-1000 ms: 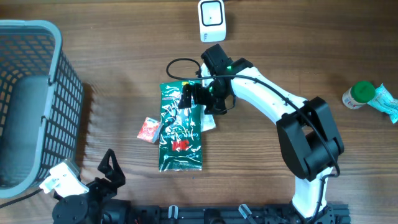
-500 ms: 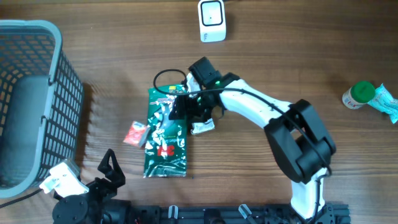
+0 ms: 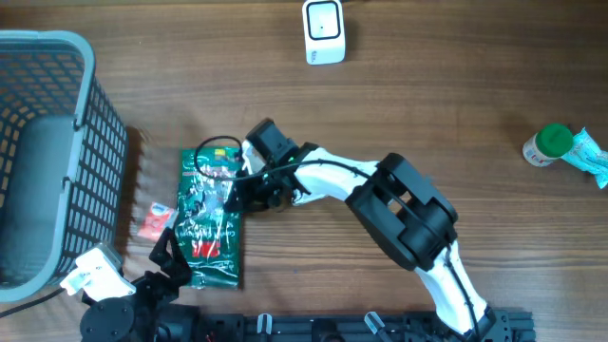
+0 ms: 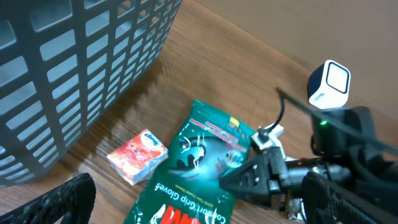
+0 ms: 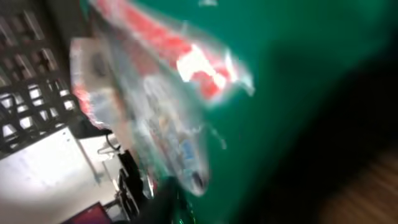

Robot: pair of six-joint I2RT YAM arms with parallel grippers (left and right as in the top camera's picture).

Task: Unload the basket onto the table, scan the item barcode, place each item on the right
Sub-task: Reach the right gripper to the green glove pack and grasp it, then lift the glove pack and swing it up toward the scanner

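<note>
The item is a green glove package (image 3: 204, 226) lying flat at the left of the table, beside the basket. It also shows in the left wrist view (image 4: 199, 174), and it fills the blurred right wrist view (image 5: 298, 81). My right gripper (image 3: 232, 190) reaches across from the right and is shut on the package's right edge (image 4: 239, 178). The white scanner (image 3: 324, 31) stands at the table's far edge (image 4: 329, 84). My left gripper (image 3: 167, 262) hangs open at the near left, high above the table, its black fingers (image 4: 62, 199) holding nothing.
A grey mesh basket (image 3: 106, 142) fills the left side. A small red packet (image 3: 152, 220) lies between the basket and the package. At the far right lie a green-capped bottle (image 3: 549, 145) and a light blue packet (image 3: 591, 157).
My right gripper has closed on the green package and pushed it leftward toward the basket. The red packet was pushed left with it. The left arm has not moved.
</note>
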